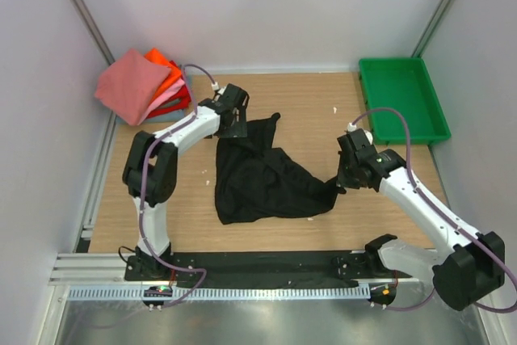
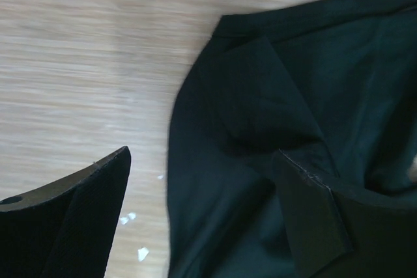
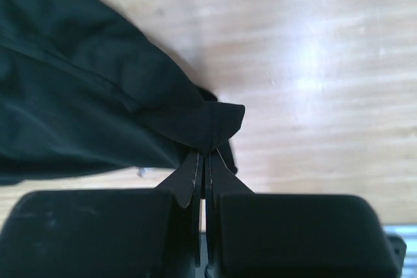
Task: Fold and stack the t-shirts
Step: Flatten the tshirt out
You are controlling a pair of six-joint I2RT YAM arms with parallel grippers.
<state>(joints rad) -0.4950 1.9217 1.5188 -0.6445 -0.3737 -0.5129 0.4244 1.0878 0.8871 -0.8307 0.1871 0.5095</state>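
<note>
A plain black t-shirt (image 1: 262, 175) lies crumpled on the wooden table (image 1: 178, 208). My right gripper (image 1: 340, 183) is at its right corner. In the right wrist view the right gripper (image 3: 206, 155) is shut on a small fold of the black t-shirt (image 3: 85, 96), pinched between the tips. My left gripper (image 1: 235, 124) hovers over the shirt's upper left edge. In the left wrist view the left gripper (image 2: 205, 208) stands open, one finger (image 2: 78, 222) over bare wood and the other over the black t-shirt (image 2: 273, 96). Folded t-shirts (image 1: 139, 85) in salmon-pink, orange, red and pale pink are stacked at the back left.
A green plastic tray (image 1: 401, 96) stands at the back right corner. Grey walls close in the table on three sides. Small white scraps (image 2: 133, 232) lie on the wood near the left gripper. A metal rail (image 1: 242, 290) runs along the near edge.
</note>
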